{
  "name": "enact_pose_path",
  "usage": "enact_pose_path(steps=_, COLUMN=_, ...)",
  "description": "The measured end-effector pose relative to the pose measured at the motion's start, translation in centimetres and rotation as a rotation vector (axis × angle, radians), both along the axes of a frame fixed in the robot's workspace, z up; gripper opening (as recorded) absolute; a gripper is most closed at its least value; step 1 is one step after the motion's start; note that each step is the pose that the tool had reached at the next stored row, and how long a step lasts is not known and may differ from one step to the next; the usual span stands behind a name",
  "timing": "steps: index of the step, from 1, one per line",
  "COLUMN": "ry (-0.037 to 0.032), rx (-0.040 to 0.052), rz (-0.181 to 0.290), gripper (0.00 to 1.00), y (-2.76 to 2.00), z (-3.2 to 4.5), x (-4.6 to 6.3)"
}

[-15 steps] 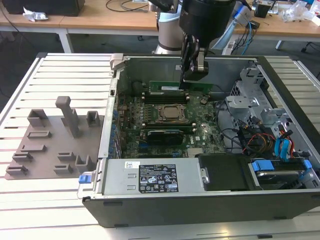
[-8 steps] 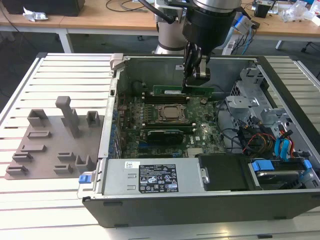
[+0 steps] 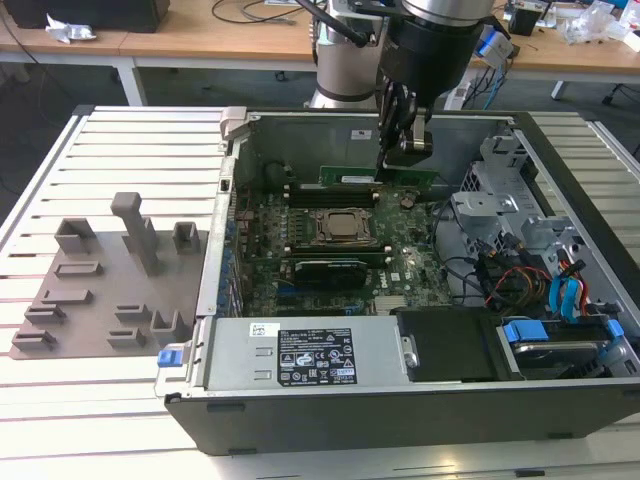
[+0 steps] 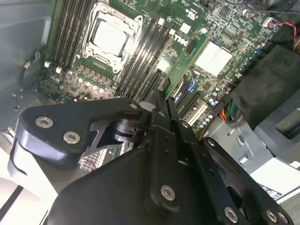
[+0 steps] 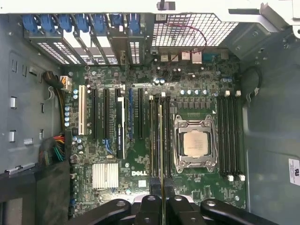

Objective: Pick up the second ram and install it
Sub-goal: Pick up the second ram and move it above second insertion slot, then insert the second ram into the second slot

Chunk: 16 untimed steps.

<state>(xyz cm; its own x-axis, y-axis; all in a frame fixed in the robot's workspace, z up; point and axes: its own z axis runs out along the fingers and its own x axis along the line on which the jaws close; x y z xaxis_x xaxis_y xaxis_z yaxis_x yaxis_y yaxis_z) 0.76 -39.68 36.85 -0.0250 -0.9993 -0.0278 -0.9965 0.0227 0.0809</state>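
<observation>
The second ram (image 3: 350,178), a thin green stick, hangs level above the motherboard near the far wall of the open computer case (image 3: 400,410). My gripper (image 3: 401,160) is shut on its upper edge near the middle of its length. In the first wrist view the ram (image 5: 161,140) appears edge-on as a thin line running out from my gripper (image 5: 162,196), over the dark memory slots beside the processor socket (image 5: 194,143). In the second wrist view my gripper (image 4: 162,101) hovers above the slots beside the socket (image 4: 110,35). Whether the stick touches a slot is hidden.
A grey fixture plate (image 3: 110,280) with upright blocks lies at the exterior view's left of the case. Inside, a drive cage and cable bundle (image 3: 540,270) fill the right, and the power supply (image 3: 300,355) sits along the near side. A dark module (image 3: 325,267) stands near the socket.
</observation>
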Motion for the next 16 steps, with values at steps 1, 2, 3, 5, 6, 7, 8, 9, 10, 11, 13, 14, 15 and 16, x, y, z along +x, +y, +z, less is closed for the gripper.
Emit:
enact_pose_path(steps=1, ry=0.0001, rx=0.0, rz=0.0, gripper=0.13, y=0.0, z=0.0, x=0.0)
enact_pose_path(steps=2, ry=0.0, rx=0.0, rz=0.0, gripper=0.13, y=0.0, z=0.0, x=0.01)
enact_pose_path(steps=3, ry=0.0001, rx=0.0, rz=0.0, gripper=0.13, y=0.0, z=0.0, x=0.01)
enact_pose_path(steps=5, ry=0.0, rx=0.0, rz=0.0, gripper=0.13, y=0.0, z=0.0, x=0.01)
enact_pose_path(steps=6, ry=0.0001, rx=0.0, rz=0.0, gripper=0.13, y=0.0, z=0.0, x=0.01)
enact_pose_path(steps=7, ry=0.0, rx=0.0, rz=0.0, gripper=0.13, y=0.0, z=0.0, x=0.01)
enact_pose_path(steps=8, ry=0.0, rx=0.0, rz=0.0, gripper=0.13, y=0.0, z=0.0, x=0.02)
enact_pose_path(steps=9, ry=0.0, rx=0.0, rz=0.0, gripper=0.13, y=0.0, z=0.0, x=0.02)
enact_pose_path(steps=10, ry=0.0, rx=0.0, rz=0.0, gripper=0.13, y=0.0, z=0.0, x=0.02)
enact_pose_path(steps=11, ry=0.0, rx=0.0, rz=0.0, gripper=0.13, y=0.0, z=0.0, x=0.02)
enact_pose_path(steps=13, ry=0.0, rx=0.0001, rz=0.0, gripper=0.13, y=0.0, z=-0.02, x=0.03)
enact_pose_path(steps=14, ry=0.0, rx=0.0005, rz=0.0, gripper=0.13, y=0.0, z=-0.2, x=0.0)
enact_pose_path(steps=15, ry=0.0, rx=0.0006, rz=0.0, gripper=0.13, y=0.0, z=-0.52, x=-0.04)
enact_pose_path(steps=16, ry=0.0, rx=0.0005, rz=0.0, gripper=0.13, y=0.0, z=-0.9, x=-0.05)
